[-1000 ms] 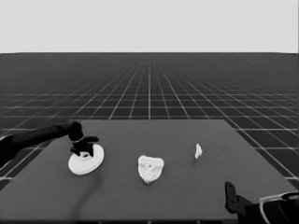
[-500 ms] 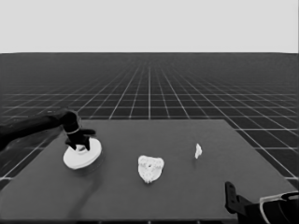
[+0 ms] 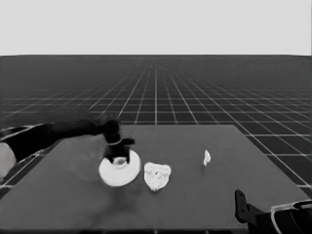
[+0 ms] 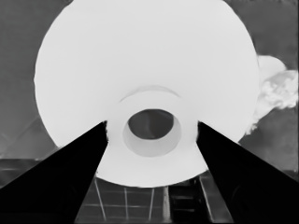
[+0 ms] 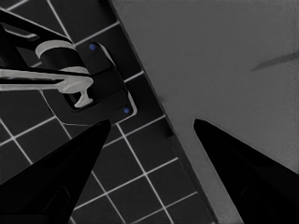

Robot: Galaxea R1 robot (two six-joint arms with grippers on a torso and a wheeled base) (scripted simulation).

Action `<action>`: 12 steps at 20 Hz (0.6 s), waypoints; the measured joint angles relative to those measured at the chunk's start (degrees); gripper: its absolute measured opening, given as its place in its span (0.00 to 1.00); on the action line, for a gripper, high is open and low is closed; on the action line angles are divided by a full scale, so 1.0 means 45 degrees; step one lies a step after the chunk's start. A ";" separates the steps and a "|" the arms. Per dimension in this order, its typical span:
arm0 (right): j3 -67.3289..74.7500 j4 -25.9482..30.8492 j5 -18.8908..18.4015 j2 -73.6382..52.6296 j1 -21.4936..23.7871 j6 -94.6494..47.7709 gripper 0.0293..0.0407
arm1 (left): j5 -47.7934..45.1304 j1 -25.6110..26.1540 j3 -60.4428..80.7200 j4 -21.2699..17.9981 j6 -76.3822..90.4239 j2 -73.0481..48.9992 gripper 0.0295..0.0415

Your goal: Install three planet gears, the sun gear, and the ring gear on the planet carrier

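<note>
Left gripper (image 3: 118, 155) reached in from the left side of the counter (image 3: 195, 204), its fingers (image 4: 70, 182) clamped on the raised central hub of the larger round part (image 3: 120, 169), one on each side of the hub. This part sat tilted just left of the smaller round part (image 3: 157, 175), whose top carried the toothed gears; whether the two touched could not be told. A thin white piece (image 3: 206, 157) lay well apart to the right. Right gripper (image 5: 149, 154) waited at the counter's near right corner, fingers apart, holding nothing.
</note>
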 joint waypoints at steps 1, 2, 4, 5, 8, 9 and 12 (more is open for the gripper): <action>0.0000 0.0000 0.0000 0.0000 0.0000 0.0000 0.81 | 0.0176 0.0109 -0.0868 0.0090 -0.1140 0.2492 0.45; 0.0000 0.0000 0.0000 0.0000 0.0000 0.0000 0.81 | 0.0223 0.0168 -0.2041 0.0111 -0.1314 0.4079 0.45; 0.0000 0.0000 0.0000 0.0000 0.0000 0.0000 0.81 | 0.0221 0.0215 -0.3616 0.0122 -0.1105 0.5539 0.45; 0.0000 0.0000 0.0000 0.0000 0.0000 0.0000 0.81 | 0.0215 0.0225 -0.4029 0.0124 -0.1010 0.5847 0.45; 0.0000 0.0000 0.0000 0.0000 0.0000 0.0000 0.81 | 0.0207 0.0238 -0.4538 0.0128 -0.0879 0.6189 0.45; 0.0000 0.0000 0.0000 0.0000 0.0000 0.0000 0.81 | 0.0079 0.0699 -0.4812 0.0617 -0.0719 0.6282 0.45; 0.0000 0.0000 0.0000 0.0000 0.0000 0.0000 0.81 | -0.0107 0.1334 -0.5231 0.1163 -0.0484 0.6408 0.45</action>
